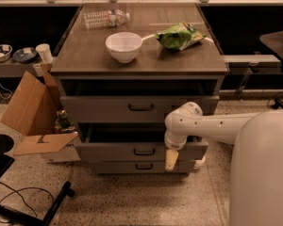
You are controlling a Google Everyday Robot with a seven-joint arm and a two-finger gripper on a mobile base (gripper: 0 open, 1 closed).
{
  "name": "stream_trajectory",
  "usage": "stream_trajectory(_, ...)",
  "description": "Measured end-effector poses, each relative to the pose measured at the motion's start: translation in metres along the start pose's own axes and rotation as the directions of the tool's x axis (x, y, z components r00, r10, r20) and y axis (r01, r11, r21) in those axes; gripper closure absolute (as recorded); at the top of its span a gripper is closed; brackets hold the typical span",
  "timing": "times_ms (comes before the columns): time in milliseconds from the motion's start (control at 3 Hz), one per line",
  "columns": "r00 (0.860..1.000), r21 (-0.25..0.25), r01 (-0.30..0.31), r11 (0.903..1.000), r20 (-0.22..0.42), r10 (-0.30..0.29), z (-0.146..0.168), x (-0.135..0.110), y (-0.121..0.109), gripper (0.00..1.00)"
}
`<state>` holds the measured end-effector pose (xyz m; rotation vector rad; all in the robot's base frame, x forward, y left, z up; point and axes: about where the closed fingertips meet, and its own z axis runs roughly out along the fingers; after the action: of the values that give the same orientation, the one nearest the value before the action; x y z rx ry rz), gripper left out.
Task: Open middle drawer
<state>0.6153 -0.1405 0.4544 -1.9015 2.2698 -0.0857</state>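
The middle drawer is a wide grey drawer with a low front and a small black bar handle. It stands pulled out a little, with a dark gap above its front. My gripper hangs pointing down from the white arm. It sits in front of the right part of that drawer's front, right of the handle. Its cream tip reaches down over the seam with the bottom drawer. The taller top drawer also stands pulled out a little.
On the cabinet top are a white bowl, a green chip bag and a plastic bottle. An open cardboard box stands left of the cabinet. A black chair base and cables lie at the lower left.
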Motion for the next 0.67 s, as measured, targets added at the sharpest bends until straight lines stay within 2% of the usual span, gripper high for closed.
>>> stream_trajectory(333, 0.999, 0.005, -0.019, 0.9998, 0.028, 0.018, 0.006, -0.003, 0.006, 0.00)
stream_trajectory(667, 0.999, -0.037, -0.020, 0.9991, 0.048, 0.021, 0.023, -0.011, 0.022, 0.12)
